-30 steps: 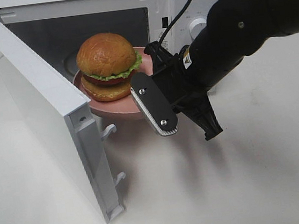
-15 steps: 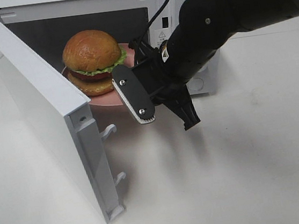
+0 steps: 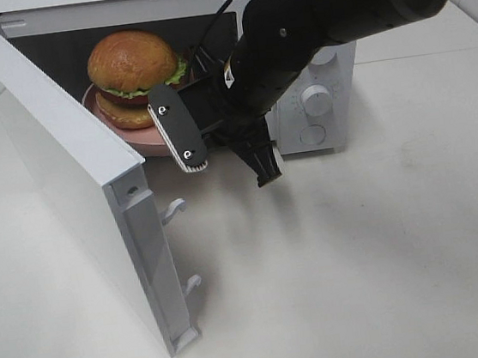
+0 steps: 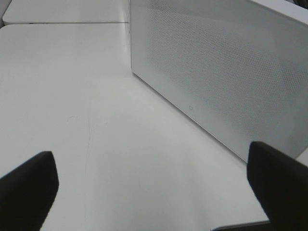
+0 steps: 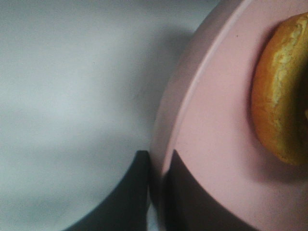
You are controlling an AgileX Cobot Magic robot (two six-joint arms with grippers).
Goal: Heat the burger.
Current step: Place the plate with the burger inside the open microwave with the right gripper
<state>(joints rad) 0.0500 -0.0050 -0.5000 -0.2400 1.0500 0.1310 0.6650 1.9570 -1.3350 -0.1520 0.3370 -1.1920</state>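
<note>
Left gripper: only the left wrist view shows it. Its jaws are spread wide and hold nothing, low over the white table.
Microwave door: swung open towards the camera in the high view. The left wrist view adds its dotted outer panel.
Right gripper: reaches across into the oven's mouth. The high view shows one flat finger lying over the plate's near edge.
Grip: the right wrist view shows both dark fingertips pinched tight on the pink plate at its rim, which the high view hides.
Pink plate: held about level at the front of the cavity. Whether it rests on the floor cannot be told.
Burger: sits on the plate, just inside the opening. The wrist view catches only its lower bun.
Burger axis: upright, its stack vertical with the domed top bun upward. It is round, so no side leads.
Microwave: white body, with dials beside the arm.
</note>
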